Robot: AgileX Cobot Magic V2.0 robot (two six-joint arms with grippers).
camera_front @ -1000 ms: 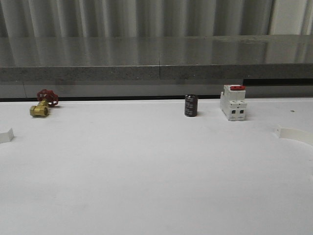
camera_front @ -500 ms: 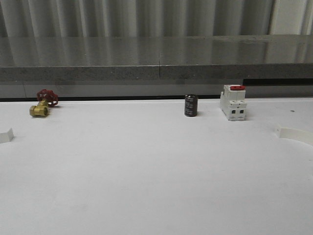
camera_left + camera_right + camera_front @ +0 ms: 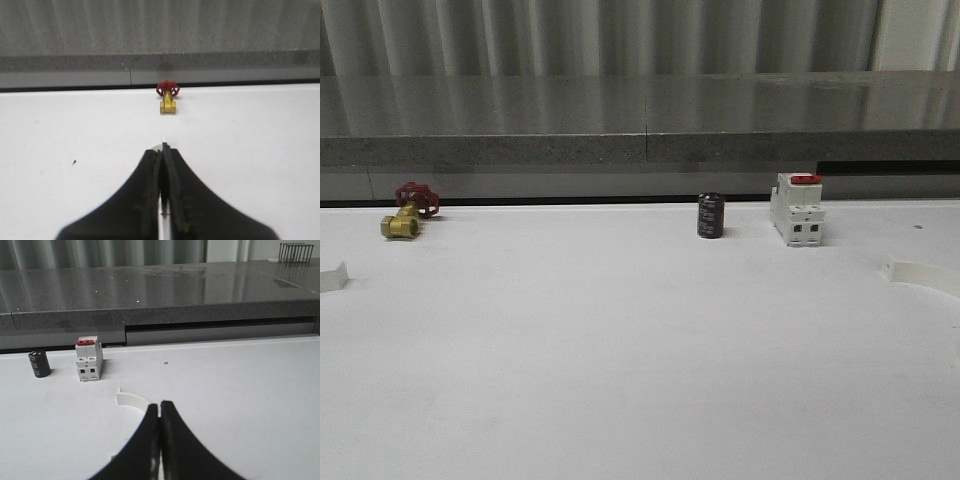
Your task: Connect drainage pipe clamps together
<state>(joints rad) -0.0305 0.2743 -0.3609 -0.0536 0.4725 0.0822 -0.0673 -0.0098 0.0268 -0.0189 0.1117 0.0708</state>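
My left end effector has its two black fingers pressed together in front of a thin white edge of a clamp, which pokes out just past the tips and shows again as a sliver between the fingers lower down. Beyond it on the white surface sits the brass valve with its red handwheel, close to the far edge.

My right end effector is likewise closed, fingers meeting along a thin line; I cannot tell for sure how much of the other clamp is between them, but its white curved band runs out from behind the fingertips, with another bit of white lower beside the fingers. Farther off stand the switch with a red top and, just beside it, the black cylinder.

From the front, one clamp end peeks in at the left edge of the surface and the other clamp at the right edge, well apart.
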